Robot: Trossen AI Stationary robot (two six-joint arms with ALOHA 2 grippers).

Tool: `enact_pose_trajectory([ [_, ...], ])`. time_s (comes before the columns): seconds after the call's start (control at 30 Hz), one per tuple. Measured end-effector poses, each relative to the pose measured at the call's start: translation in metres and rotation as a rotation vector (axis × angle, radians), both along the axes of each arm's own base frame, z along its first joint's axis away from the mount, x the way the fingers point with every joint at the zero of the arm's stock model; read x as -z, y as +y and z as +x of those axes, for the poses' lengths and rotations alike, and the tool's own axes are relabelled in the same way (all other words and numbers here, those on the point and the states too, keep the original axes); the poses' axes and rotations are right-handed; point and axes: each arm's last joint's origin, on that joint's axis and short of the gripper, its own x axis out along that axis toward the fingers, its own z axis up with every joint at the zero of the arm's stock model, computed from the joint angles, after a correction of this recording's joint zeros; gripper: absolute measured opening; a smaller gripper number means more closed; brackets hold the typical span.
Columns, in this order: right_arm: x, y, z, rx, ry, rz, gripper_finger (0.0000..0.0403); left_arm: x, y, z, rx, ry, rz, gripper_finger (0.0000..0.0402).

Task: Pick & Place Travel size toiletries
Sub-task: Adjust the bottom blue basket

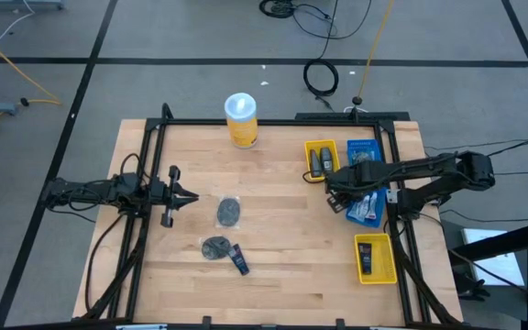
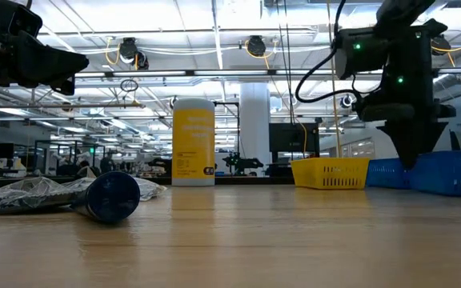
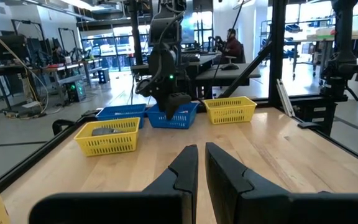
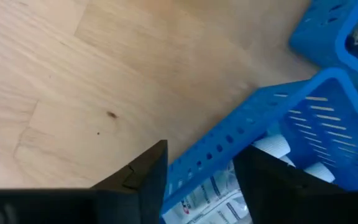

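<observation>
Two dark grey round pouches (image 1: 229,212) (image 1: 215,247) and a small dark-blue bottle (image 1: 238,260) lie flat on the wooden table, left of centre. In the low view the bottle (image 2: 112,197) lies on its side beside a crinkled pouch (image 2: 30,194). My right gripper (image 1: 335,194) points down, open, over the left wall of a blue tray (image 1: 367,207); that wall (image 4: 229,146) shows between its fingers. White packets (image 4: 278,147) lie inside the tray. My left gripper (image 1: 187,195) waits level at the table's left, shut and holding nothing. My right gripper comes from above with one finger (image 4: 143,177) over the bare table and the other (image 4: 272,180) over the tray's inside, straddling the tray's wall. I cannot tell whether either finger touches it.
A tall yellow canister (image 1: 241,119) with a white lid stands at the far edge. A yellow tray (image 1: 320,158) and a second blue tray (image 1: 363,151) sit at the far right, another yellow tray (image 1: 375,258) at the near right. A black frame (image 1: 145,229) borders the table.
</observation>
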Motion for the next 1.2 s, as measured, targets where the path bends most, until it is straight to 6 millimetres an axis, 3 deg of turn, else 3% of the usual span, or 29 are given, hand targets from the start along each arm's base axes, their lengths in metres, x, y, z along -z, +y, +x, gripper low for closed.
enact_pose_trajectory([
  [0.3, 0.0001, 0.0051, 0.0050, -0.122, -0.041, 0.047, 0.0084, 0.0001, 0.0000, 0.0000, 0.000, 0.000, 0.000, 0.0033],
  [0.63, 0.0001, 0.0051, 0.0004, -0.022, -0.003, 0.050, 0.0041, 0.0001, 0.0000, 0.0000, 0.000, 0.000, 0.000, 0.0033],
  [0.9, 0.0000, 0.0039, 0.0004, 0.038, -0.008, 0.015, 0.0063, 0.0001, 0.0000, 0.0000, 0.000, 0.000, 0.000, 0.0033],
  [1.2, -0.0036, -0.0015, -0.0008, 0.003, -0.016, -0.085, 0.0147, 0.0001, 0.0000, 0.0000, 0.000, 0.000, 0.000, 0.0033],
])
